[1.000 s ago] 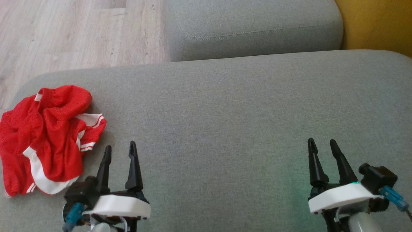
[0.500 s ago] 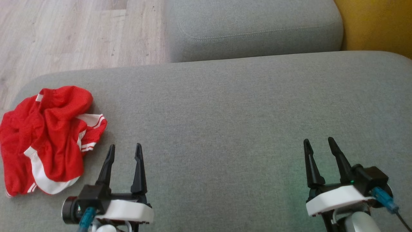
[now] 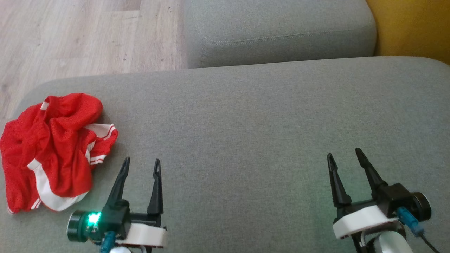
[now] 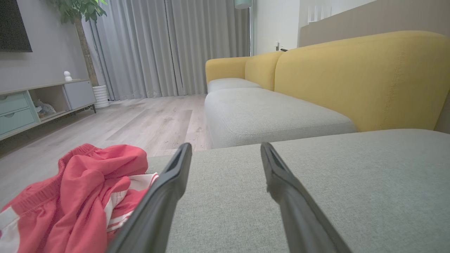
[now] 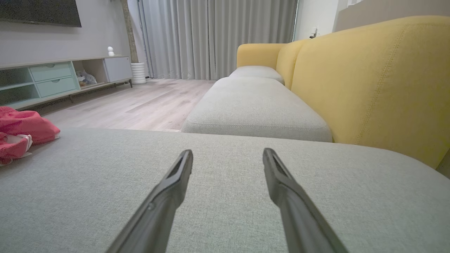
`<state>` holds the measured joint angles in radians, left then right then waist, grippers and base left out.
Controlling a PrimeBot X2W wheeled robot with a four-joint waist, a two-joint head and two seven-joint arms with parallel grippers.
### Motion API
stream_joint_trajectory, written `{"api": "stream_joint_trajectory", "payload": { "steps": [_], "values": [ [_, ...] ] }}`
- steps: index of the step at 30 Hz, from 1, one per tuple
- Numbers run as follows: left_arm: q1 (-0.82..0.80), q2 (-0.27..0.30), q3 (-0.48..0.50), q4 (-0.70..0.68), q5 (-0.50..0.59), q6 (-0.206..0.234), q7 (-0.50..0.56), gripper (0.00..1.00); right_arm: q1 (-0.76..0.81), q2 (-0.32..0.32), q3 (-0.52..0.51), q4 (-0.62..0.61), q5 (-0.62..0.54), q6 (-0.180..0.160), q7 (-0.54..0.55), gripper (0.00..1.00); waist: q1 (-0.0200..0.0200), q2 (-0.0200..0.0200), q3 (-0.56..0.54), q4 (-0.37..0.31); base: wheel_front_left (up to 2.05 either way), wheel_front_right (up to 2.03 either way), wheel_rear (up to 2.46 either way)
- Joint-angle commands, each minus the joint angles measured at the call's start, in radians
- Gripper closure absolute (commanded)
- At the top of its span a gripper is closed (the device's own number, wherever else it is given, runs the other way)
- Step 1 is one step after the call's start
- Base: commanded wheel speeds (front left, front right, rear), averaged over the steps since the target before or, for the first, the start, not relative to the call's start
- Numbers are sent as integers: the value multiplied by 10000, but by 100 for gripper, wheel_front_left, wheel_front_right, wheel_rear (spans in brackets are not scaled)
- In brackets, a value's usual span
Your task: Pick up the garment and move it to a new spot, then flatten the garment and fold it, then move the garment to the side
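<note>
A crumpled red garment (image 3: 52, 147) with white stripes lies in a heap at the left end of the grey cushion (image 3: 246, 116). It also shows in the left wrist view as red garment (image 4: 81, 196) at the lower left, and in the right wrist view as red garment (image 5: 21, 131) at the far left edge. My left gripper (image 3: 141, 162) stands open just right of the heap, apart from it, with nothing between its fingers. My right gripper (image 3: 344, 153) stands open over bare cushion far to the right, empty too.
A second grey cushion (image 3: 277, 31) lies beyond the near one, with a yellow sofa back (image 3: 411, 28) at the right. Wooden floor (image 3: 81, 38) runs past the cushion's left and far edge. A low cabinet (image 5: 52, 79) and curtains (image 5: 218, 35) stand across the room.
Both grippers have turned slightly at the wrist and the left one has edged a little rightward; a green light now glows on the left wrist. The garment has not moved.
</note>
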<state>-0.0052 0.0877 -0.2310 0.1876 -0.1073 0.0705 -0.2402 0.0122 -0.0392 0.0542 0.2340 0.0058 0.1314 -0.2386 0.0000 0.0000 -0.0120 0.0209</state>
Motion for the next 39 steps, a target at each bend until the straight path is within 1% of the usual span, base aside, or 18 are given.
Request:
{"api": "stream_joint_trajectory", "payload": {
  "steps": [1, 3, 17, 21, 24, 27, 30, 33, 34, 39],
  "values": [
    [-374, 1, 321, -292, 453, 23, -168, 0, -412, -109, 237, -346, -430, -7, -183, 0, 0, 0, 7, 1, 0, 0, 0],
    [-382, -18, 320, -270, 671, 2, -216, 0, -412, -110, 267, -346, -589, -7, -231, 0, 0, 0, 8, 3, 0, 0, 0],
    [-379, -136, 536, -87, 753, -215, -216, 0, -418, -110, 305, -233, -464, -7, -231, 0, 0, 0, 24, 21, 0, 0, 0],
    [-414, -166, 589, -55, 766, -231, -216, 0, -413, -110, 287, -204, -451, -7, -231, 0, 0, 0, 77, 115, 0, 0, 0],
    [-445, -192, 649, -54, 776, -188, -216, 0, -424, -110, 330, -208, -495, -7, -231, 0, 0, 0, 146, 306, 0, 0, 0],
    [-496, -226, 642, -44, 786, -152, -216, 0, -426, -110, 322, -231, -558, -7, -231, 0, 0, 0, 221, 689, 0, 0, 0],
    [-538, -263, 598, -51, 766, -121, -216, 0, -441, -110, 330, -218, -614, -7, -231, 0, 0, 0, 297, 1242, 0, 0, 0],
    [-578, -287, 567, -27, 748, -136, -216, 0, -481, -110, 322, -261, -641, -7, -231, 0, 0, 0, 366, 1916, 0, 0, 0],
    [-579, -297, 581, -23, 746, -138, -216, 0, -536, -110, 338, -259, -638, -7, -231, 0, 0, 0, 398, 2372, 0, 0, 0],
    [-507, -312, 741, -83, 777, -12, -216, 0, -632, -110, 408, -244, -644, -7, -231, 0, 0, 0, 383, 3433, 0, 0, 0]
  ]
}}
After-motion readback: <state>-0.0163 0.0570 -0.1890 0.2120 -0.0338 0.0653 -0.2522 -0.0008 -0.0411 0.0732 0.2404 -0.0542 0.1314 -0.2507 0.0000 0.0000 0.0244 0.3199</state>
